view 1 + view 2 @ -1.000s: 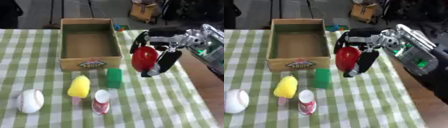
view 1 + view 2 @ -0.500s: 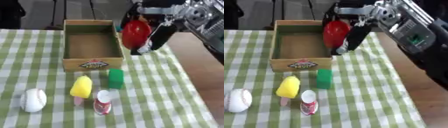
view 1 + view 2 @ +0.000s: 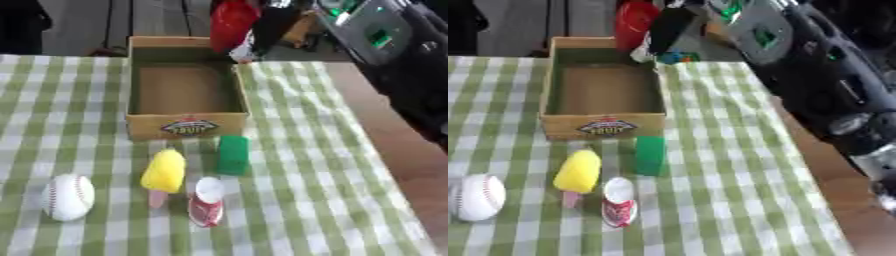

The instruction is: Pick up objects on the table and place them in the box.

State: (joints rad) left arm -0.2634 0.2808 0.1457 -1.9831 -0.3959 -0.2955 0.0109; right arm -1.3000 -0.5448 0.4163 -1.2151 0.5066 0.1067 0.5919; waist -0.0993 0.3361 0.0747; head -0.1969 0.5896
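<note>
The right hand (image 3: 262, 25) has its fingers curled round a red object (image 3: 229, 22), held above the far rim of the box (image 3: 185, 122). The box appears empty. A baseball (image 3: 67, 196), yellow popsicle (image 3: 164, 172), green block (image 3: 233, 155) and small red-and-white bottle (image 3: 206, 202) remain on the checked surface (image 3: 315, 165). The left hand is out of view.

One cardboard box (image 3: 186, 125) is standing on the desk (image 3: 297, 200), which is wearing one green checked cloth. Four loose items are lying in front of the box: one baseball (image 3: 67, 196), one yellow ice-lolly toy (image 3: 164, 172), one green block (image 3: 233, 155) and one small red-and-white can (image 3: 206, 202). One red object (image 3: 230, 21) is hanging in one robot hand (image 3: 262, 25) above the box's far edge.
</note>
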